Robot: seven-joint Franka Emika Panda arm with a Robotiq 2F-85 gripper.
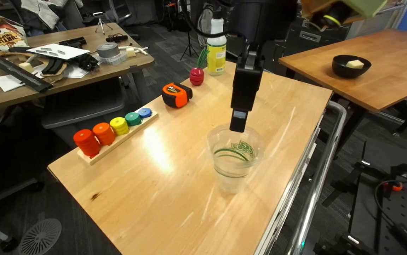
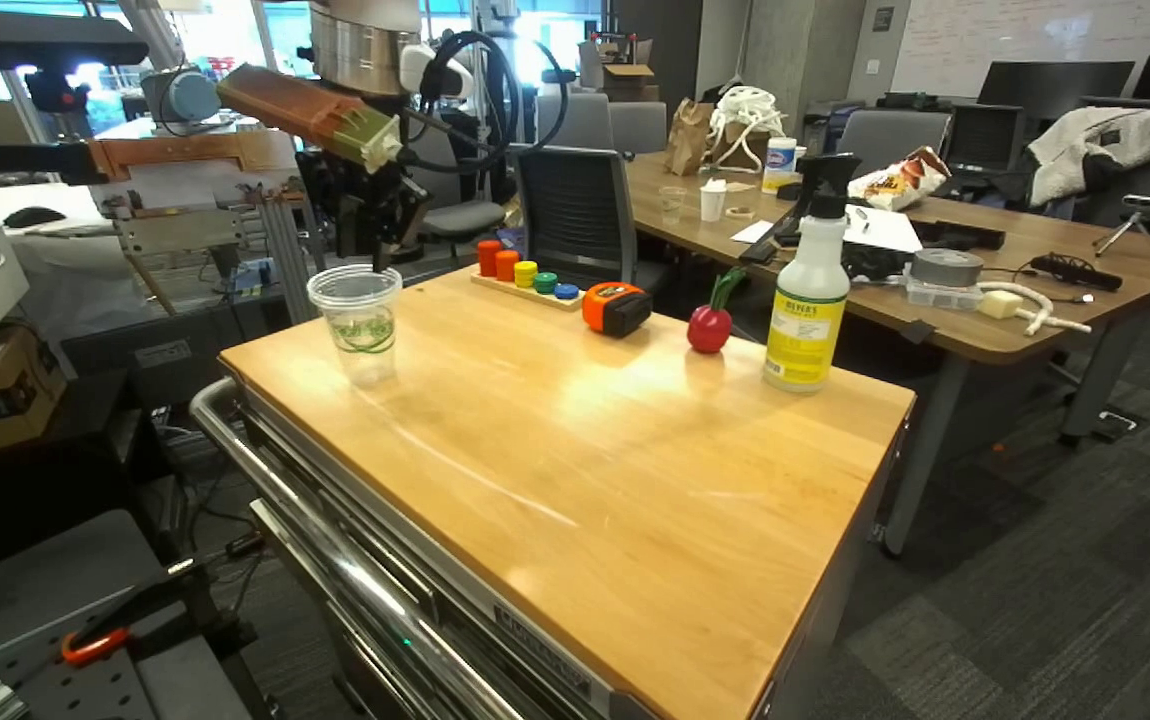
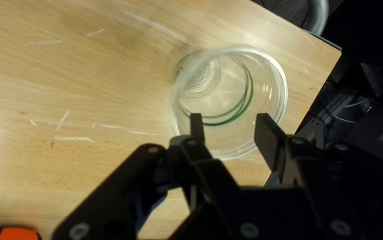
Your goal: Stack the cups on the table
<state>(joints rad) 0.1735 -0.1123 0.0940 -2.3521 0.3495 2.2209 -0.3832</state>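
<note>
Claw (image 3: 229,125) gapes near cups (image 1: 235,163); bottle (image 2: 805,325), tape measure (image 1: 176,95) well away.

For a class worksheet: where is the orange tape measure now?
In an exterior view, the tape measure sits near the left edge of the pale tabletop, between the ring stacker and toy radish.

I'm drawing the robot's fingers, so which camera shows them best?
The wrist view: both fingers show up close, with the gap between them. Both exterior views catch them side-on and dark, the gap not clear.
</note>
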